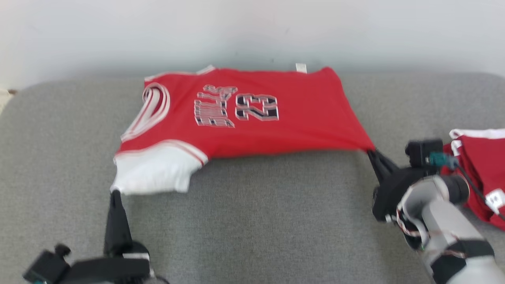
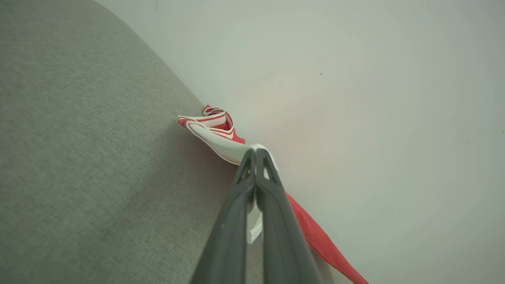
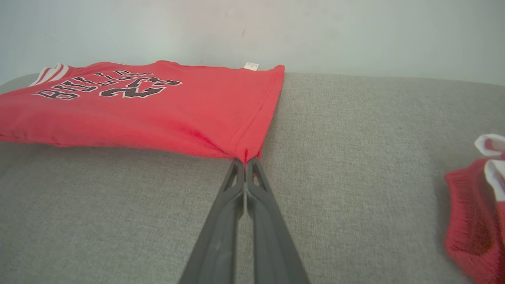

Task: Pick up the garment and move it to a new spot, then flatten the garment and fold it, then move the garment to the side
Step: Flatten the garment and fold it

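While pinched at both near corners, garment (image 1: 252,118): red jersey, no. 23, spread crosswise along far edge of surface, close to wall; near edge raised and taut btwn grippers, shadow beneath.
Left gripper (image 1: 114,194): fingers pressed together on white corner at jersey's left end; grip confirmed in left wrist view.
Right gripper (image 1: 374,153): clamped tight on red hem corner at jersey's right end; cloth drawn to a point at tips, per right wrist view.
Step in hand (judged): flatten phase, approx. mid-task; relocation apparently done, fold not yet made.
Next move (judged): either lower near edge flat w/ even tension, or carry both corners toward far edge for first fold; needs both arms in step, else skew or wrinkles. Poss. slip risk at left end, small bite of cloth.
Surface (image 1: 252,221): grey woven fabric, padded look, rounded corners; some drag on cloth likely.
Second red garment (image 1: 483,169): bunched at right, just beside right arm, apart from jersey; snag risk on any outward swing.
Wall (image 1: 252,31): plain, pale, directly behind surface; no other room detail visible.
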